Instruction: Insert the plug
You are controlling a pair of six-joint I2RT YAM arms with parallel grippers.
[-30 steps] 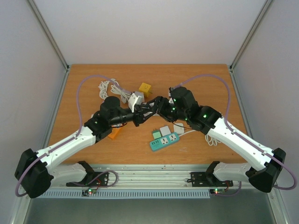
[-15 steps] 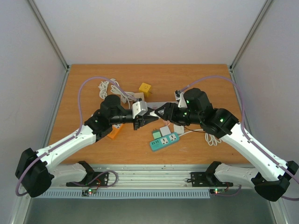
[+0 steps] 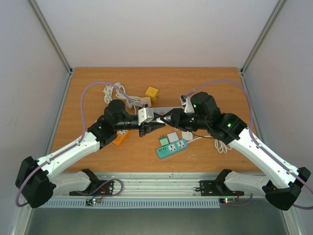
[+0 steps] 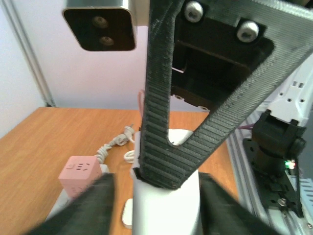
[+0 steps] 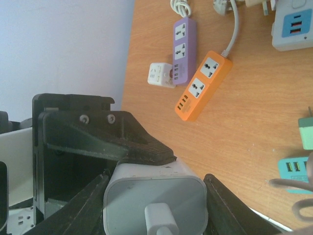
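The right tool (image 5: 156, 178) has now clamped onto the plug (image 5: 146, 191) above the desk's (image 3: 146, 78) middle, while the left tool (image 4: 154, 196) flanks it, grip uncertain.

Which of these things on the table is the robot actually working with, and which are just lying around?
In use:
- white adapter, gripped by the right gripper, with the left gripper at it too

Lying about:
- purple power strip
- orange power strip
- teal power strip
- yellow cube
- pink cube
- white cable

One strip may be the plug's target; I cannot tell which.
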